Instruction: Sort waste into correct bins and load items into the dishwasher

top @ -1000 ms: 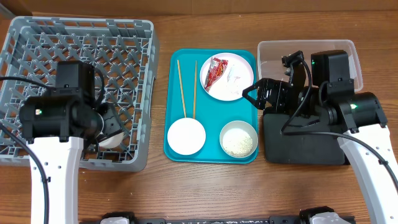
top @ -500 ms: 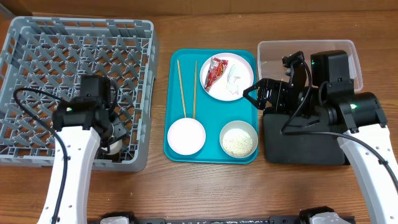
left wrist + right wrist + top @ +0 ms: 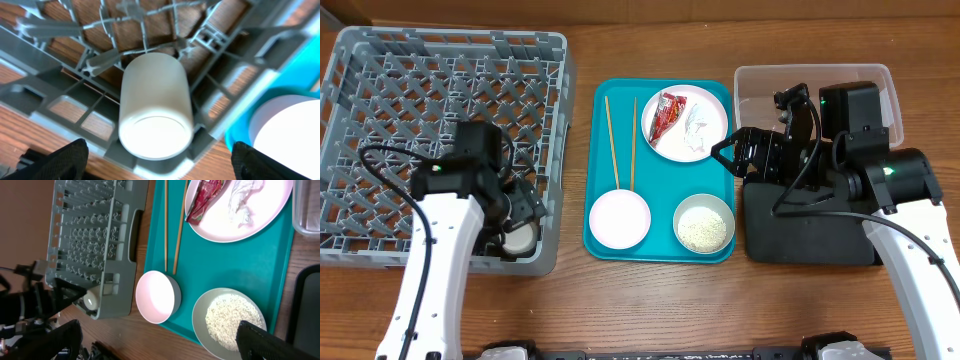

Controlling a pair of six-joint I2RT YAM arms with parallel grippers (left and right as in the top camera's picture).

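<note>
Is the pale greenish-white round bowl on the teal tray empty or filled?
Filled: the pale greenish-white round bowl holds a heap of small white rice-like grains covering its bottom.

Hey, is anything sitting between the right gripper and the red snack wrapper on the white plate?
Yes. A crumpled white paper lies on the plate beside the wrapper, on the side facing the open right gripper. A sideways reach would likely meet it first; from above, nothing visible covers the wrapper.
</note>
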